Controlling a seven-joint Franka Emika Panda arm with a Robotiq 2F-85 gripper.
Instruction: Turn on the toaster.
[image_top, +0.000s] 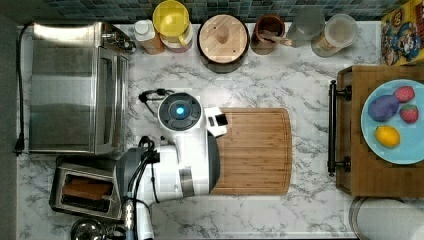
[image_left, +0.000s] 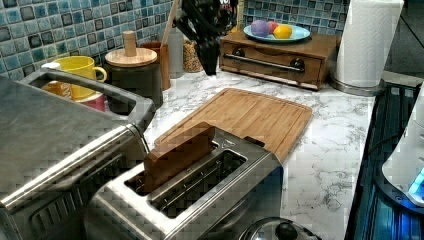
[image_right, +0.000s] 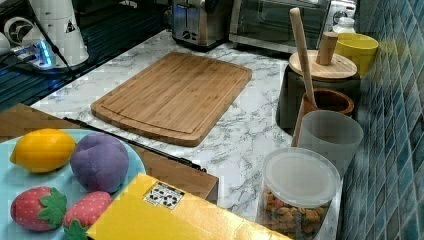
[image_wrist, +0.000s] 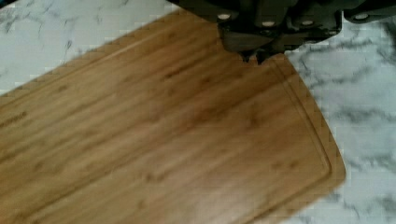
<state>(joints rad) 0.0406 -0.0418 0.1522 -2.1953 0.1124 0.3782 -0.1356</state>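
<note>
The toaster (image_top: 85, 192) is a small brushed-steel box at the top view's lower left, with a brown slice (image_left: 177, 155) standing up out of one slot. It also shows close up in the left view (image_left: 200, 195) and far back in the right view (image_right: 200, 22). My gripper (image_left: 210, 67) hangs well above the counter near the end of the wooden cutting board (image_left: 250, 117) closer to the toaster. In the wrist view its fingertips (image_wrist: 255, 57) are pressed together over the board (image_wrist: 154, 140), holding nothing. My white arm (image_top: 180, 150) covers the board's left end in the top view.
A large steel toaster oven (image_top: 75, 87) stands beside the toaster. Along the tiled wall are a yellow mug (image_top: 171, 20), a wood-lidded canister (image_top: 223, 36) and jars (image_top: 340, 32). A wooden box (image_top: 380, 175) carries a plate of toy fruit. A paper towel roll (image_left: 367, 42) stands nearby.
</note>
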